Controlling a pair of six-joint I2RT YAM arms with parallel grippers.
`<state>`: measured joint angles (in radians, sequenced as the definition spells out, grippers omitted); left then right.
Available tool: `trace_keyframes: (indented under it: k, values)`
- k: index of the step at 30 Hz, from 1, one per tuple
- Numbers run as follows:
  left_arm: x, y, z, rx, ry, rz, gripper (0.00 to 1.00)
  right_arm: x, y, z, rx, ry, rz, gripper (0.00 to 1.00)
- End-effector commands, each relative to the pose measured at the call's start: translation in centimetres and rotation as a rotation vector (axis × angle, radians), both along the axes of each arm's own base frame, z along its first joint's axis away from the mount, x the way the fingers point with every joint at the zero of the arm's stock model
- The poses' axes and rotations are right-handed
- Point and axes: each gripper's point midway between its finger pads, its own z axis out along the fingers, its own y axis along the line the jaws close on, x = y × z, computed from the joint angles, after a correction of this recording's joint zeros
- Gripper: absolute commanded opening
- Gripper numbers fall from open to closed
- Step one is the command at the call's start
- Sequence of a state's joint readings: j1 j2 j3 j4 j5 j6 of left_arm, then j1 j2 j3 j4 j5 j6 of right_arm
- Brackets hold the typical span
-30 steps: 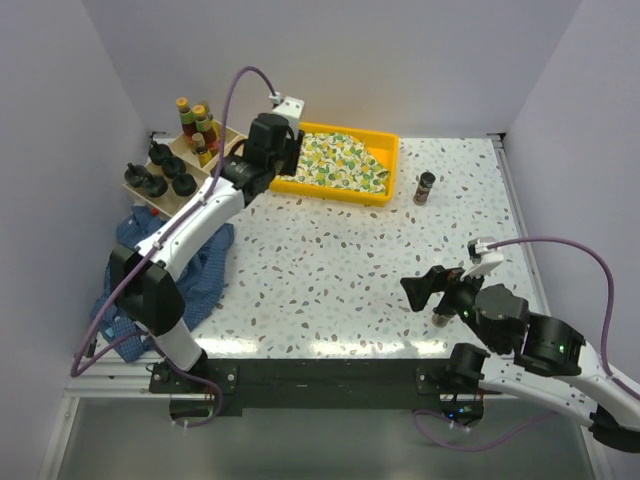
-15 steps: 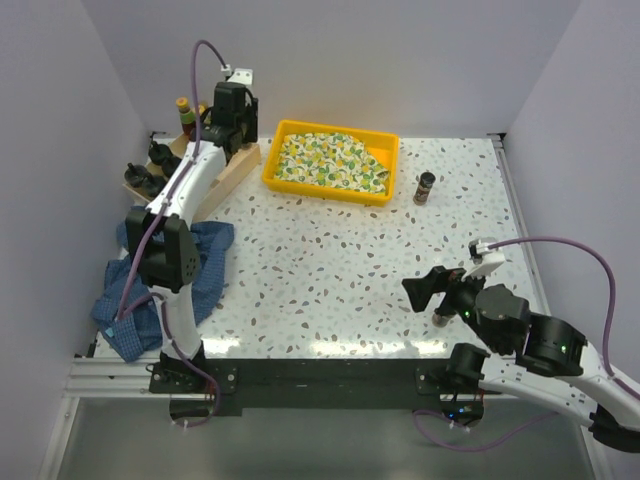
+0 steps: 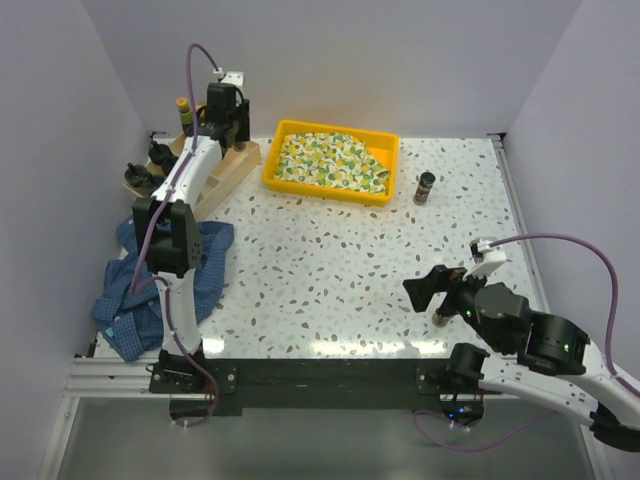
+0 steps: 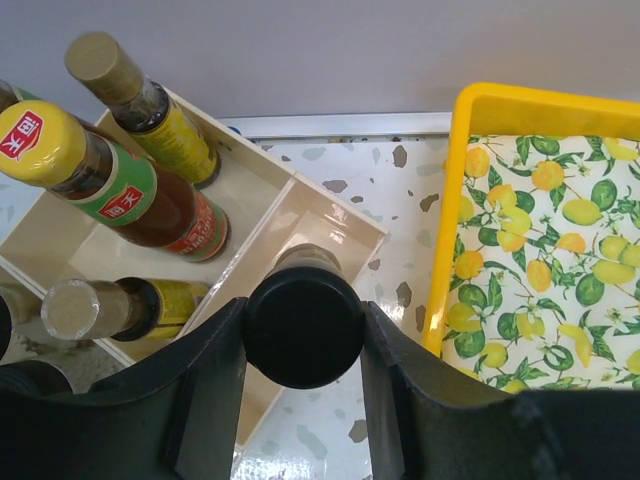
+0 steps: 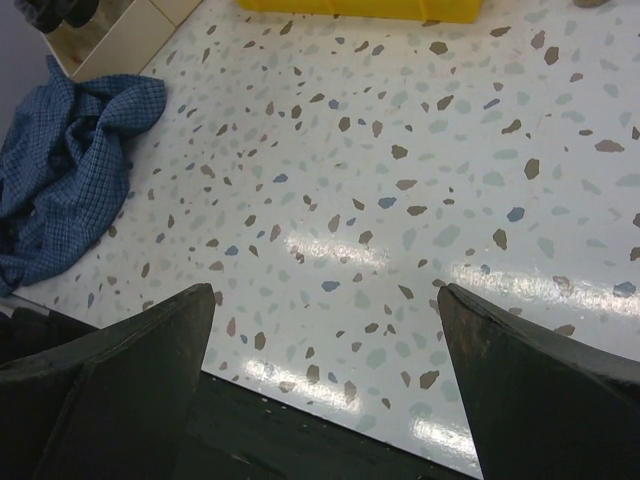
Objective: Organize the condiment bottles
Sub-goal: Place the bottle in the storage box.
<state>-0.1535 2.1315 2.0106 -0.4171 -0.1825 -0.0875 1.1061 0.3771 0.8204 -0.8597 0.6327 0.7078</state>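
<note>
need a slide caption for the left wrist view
Left hand holding a black-capped bottle over a compartment of the wooden box, between sauce bottles and a yellow tray with lemon-print cloth

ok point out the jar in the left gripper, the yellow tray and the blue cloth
jar [image 4: 304, 328], left wrist view, cap top
yellow tray [image 3: 325, 194], top view, near rim
blue cloth [image 5: 60, 190], right wrist view, middle folds

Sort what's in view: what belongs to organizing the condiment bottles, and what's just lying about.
Belongs to the job:
- held black-capped bottle, clamped in the left gripper
- sauce bottles standing in the wooden box
- knobbed-cap bottles in that box
- lone spice jar, standing apart

Just lying about:
- yellow tray with its lemon cloth
- blue checked cloth
</note>
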Motion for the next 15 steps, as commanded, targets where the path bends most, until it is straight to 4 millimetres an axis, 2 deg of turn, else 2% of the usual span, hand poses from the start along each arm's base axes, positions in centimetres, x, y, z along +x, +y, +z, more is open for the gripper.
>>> trace_keyframes:
  k: [1,6,10,15]
  values:
    - [2.2,0.6,2.3,0.009,-0.113,-0.017,0.0,-0.1,0.5,0.8,0.026,0.018,0.006,0.99]
    - [3.4,1.9,0.3,0.019,-0.111,0.014,0.0,-0.4,0.7,1.2,0.037,0.029,0.014,0.99]
    - [4.1,0.8,-1.2,-0.017,-0.104,-0.052,0.0,-0.4,0.5,1.3,0.042,0.027,0.009,0.99]
    - [4.8,0.4,-2.7,-0.03,-0.097,-0.057,0.0,-0.3,0.0,1.6,0.05,0.023,-0.013,0.99]
